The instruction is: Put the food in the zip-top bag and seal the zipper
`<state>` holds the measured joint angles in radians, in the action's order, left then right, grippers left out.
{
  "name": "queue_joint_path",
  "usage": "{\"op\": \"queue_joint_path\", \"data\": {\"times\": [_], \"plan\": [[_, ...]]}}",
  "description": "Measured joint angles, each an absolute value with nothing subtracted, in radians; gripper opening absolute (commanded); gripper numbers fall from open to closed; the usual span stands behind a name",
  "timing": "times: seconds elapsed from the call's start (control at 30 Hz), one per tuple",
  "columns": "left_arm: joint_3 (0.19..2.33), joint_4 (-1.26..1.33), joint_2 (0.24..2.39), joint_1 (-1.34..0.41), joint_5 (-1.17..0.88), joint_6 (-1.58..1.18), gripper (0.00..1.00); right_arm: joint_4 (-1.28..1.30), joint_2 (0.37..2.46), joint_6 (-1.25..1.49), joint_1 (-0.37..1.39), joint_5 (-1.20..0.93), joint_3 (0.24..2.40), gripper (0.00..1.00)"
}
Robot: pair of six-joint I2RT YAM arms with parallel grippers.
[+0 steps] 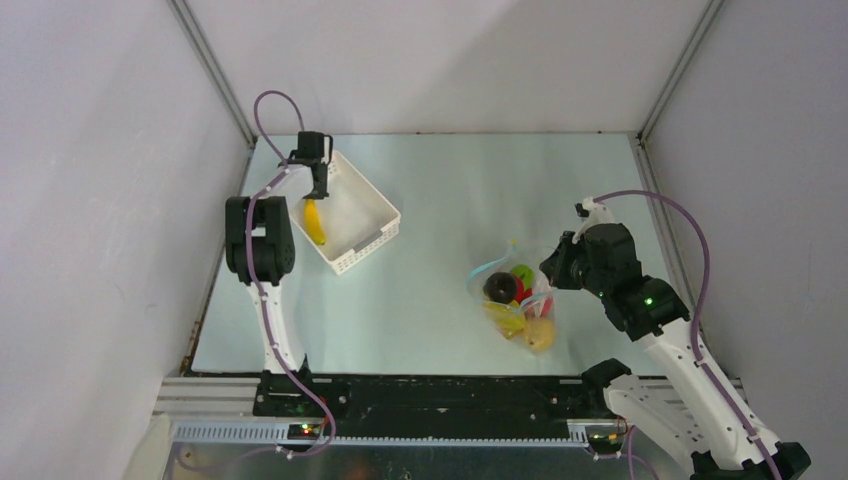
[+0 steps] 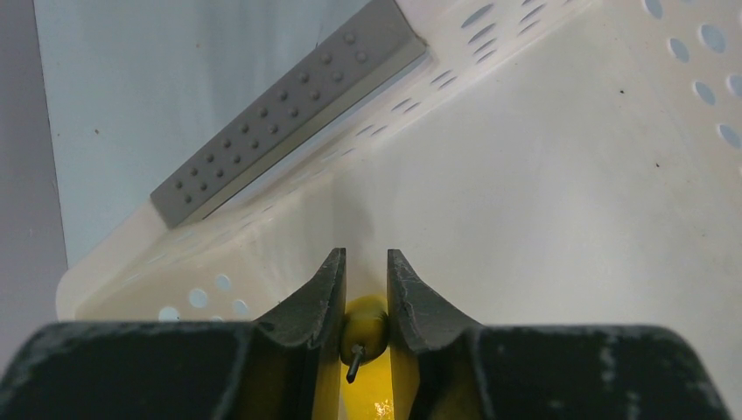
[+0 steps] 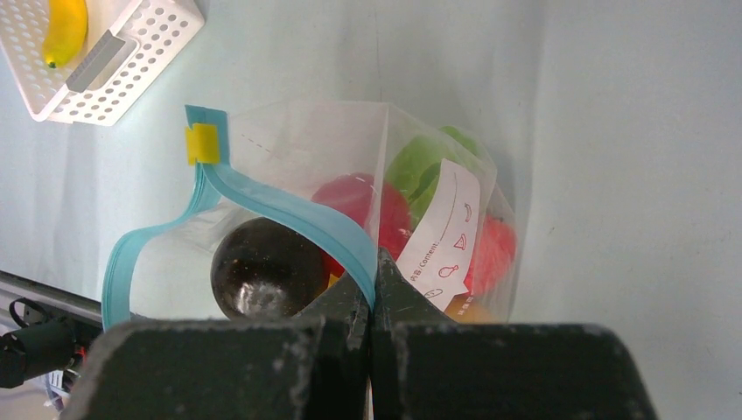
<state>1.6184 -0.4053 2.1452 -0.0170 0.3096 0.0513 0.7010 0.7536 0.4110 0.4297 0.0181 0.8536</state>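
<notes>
My left claw (image 2: 367,278) grips the long yellow toy banana (image 1: 315,222), lying 12-to-6 in the white basket (image 1: 362,206) | clear crinkly bag (image 1: 512,300) sits at 4 o'clock | right claw (image 3: 373,278) pinches its blue zipper strip (image 3: 289,210).

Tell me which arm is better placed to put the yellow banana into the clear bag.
Left: the left hand is shut on the yellow toy banana in the white slotted basket; the right hand pinches the light blue zipper strip of the clear plastic bag.

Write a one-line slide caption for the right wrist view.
Right gripper pinches the blue zipper of the open zip-top bag, toy food inside.
</notes>
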Motion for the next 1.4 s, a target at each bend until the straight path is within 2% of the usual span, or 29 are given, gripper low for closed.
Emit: {"op": "queue_joint_path", "data": {"times": [0.23, 0.67, 0.93, 1.2, 1.4], "plan": [[1.606, -0.402, 2.125, -0.017, 0.304, 0.04, 0.0, 0.699, 0.754, 0.408, 0.426, 0.018, 0.854, 0.0], [1.513, -0.336, 1.893, -0.034, 0.258, -0.023, 0.0, 0.698, 0.746, 0.398, 0.421, 0.014, 0.855, 0.0], [1.513, -0.348, 1.773, -0.105, 0.322, -0.08, 0.0, 0.698, 0.735, 0.387, 0.421, 0.014, 0.855, 0.0], [1.514, -0.357, 1.492, -0.289, 0.527, -0.216, 0.0, 0.699, 0.733, 0.387, 0.42, 0.012, 0.855, 0.0], [1.413, -0.206, 1.2, -0.551, 0.698, -0.263, 0.0, 0.7, 0.722, 0.387, 0.415, -0.007, 0.855, 0.0]]}}
